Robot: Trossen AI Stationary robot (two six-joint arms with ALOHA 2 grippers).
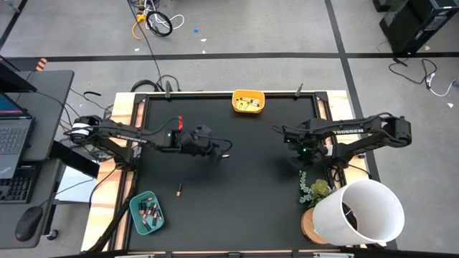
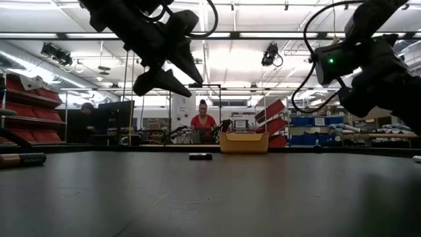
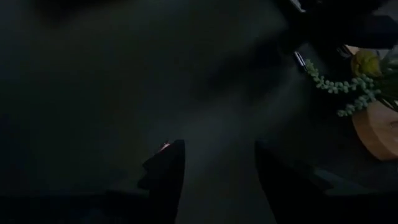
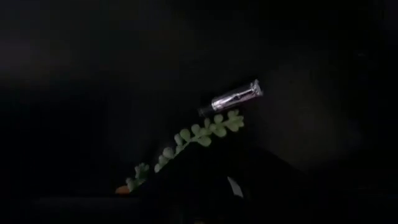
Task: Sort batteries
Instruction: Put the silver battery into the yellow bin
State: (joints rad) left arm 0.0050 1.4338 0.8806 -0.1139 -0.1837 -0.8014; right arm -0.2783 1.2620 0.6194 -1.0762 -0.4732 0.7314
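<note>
Two grippers hang over the black table [image 1: 237, 172], and much of what I see from the wrists is murk: my left wrist view shows my own two dark fingers [image 3: 166, 177] standing well apart with nothing between them, above a near-black surface. The left gripper [image 1: 219, 152] hovers near the table's middle, open and empty. The right gripper [image 1: 301, 150] sits just beside the potted plant [image 1: 315, 190], toward the table's middle; its fingers are lost in shadow in its own view, so I cannot tell how far they stand apart or whether they hold anything. That view does catch one silvery battery [image 4: 236, 97] lying on the table just beside a trailing green sprig [image 4: 193, 138]. Another battery [image 1: 179, 189] lies alone between the left gripper and the teal tray [image 1: 136, 215], which holds several batteries too small to count. The yellow bin [image 1: 248, 101] at the table's far edge also holds a few. Beside the plant stands a large white bucket [image 1: 366, 211]. Beyond the table, the low view shows a workshop with shelves and a person [image 2: 202, 122] seated behind the yellow bin
</note>
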